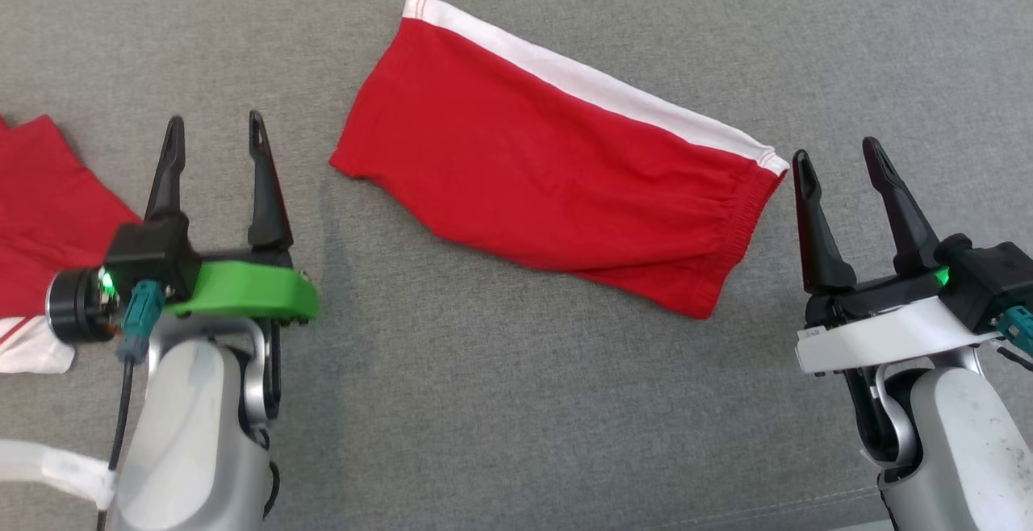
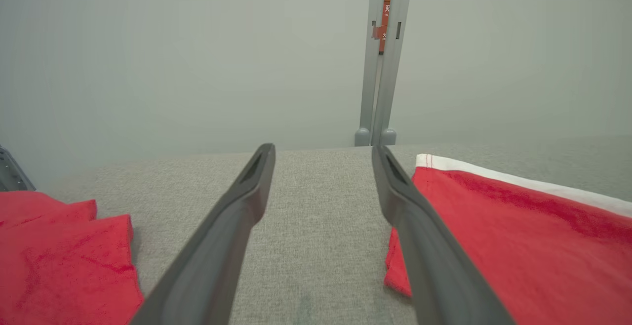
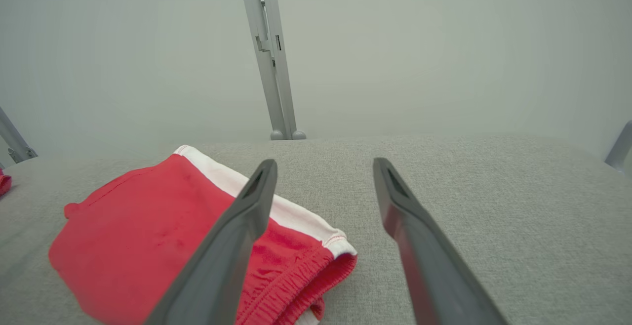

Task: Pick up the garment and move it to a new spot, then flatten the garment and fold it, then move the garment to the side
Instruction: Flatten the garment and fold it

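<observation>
Head view, from the left: another red cloth (image 1: 40,208) lies just left of the left gripper (image 1: 216,118), whose fingers stand spread and empty over the grey padded surface (image 1: 516,402); the folded red garment (image 1: 549,168), white stripe along its far edge, lies between both grippers, touching neither; the right gripper (image 1: 835,148), likewise spread and empty, stands just right of its elastic waistband.

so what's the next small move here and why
Probably ease the right gripper onto the waistband end of the shorts and close on it. The shorts already lie folded and flat, the right gripper and left gripper both stand open and empty, and that end lies just beside the right gripper, so moving them aside seems what's left.
</observation>
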Available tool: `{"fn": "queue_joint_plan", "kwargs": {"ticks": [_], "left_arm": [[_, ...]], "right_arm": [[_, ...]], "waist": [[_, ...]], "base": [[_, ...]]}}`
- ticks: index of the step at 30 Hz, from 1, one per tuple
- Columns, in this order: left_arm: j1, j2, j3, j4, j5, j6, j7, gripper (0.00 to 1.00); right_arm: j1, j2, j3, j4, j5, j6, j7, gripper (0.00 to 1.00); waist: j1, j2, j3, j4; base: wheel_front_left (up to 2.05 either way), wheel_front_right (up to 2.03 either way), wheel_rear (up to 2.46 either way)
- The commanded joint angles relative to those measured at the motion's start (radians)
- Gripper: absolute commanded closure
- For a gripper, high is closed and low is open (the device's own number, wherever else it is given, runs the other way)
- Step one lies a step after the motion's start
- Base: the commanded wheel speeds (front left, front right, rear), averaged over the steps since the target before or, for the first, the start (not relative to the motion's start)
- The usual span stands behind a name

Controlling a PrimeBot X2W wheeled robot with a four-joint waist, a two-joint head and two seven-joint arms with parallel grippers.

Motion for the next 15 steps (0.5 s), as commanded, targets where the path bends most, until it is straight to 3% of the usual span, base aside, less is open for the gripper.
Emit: {"fn": "queue_joint_plan", "kwargs": {"ticks": [1,8,15], "left_arm": [[0.045,0.004,0.011,-0.023,0.001,0.009,-0.003,0.0],[0.192,0.011,0.025,-0.091,0.011,0.013,-0.003,0.0],[0.239,0.009,0.024,-0.109,0.005,0.011,-0.003,0.0]], "right_arm": [[0.016,0.003,-0.01,-0.009,-0.009,0.0,0.007,0.0],[0.08,0.02,-0.046,-0.039,-0.017,0.0,0.032,0.0],[0.131,0.033,-0.061,-0.073,-0.009,0.0,0.049,0.0]], "waist": [[0.0,0.0,-0.037,0.034],[0.0,0.0,-0.086,0.054],[0.0,0.0,-0.109,0.058]], "base": [[0.0,0.0,0.0],[0.0,0.0,0.0],[0.0,0.0,0.0]]}}
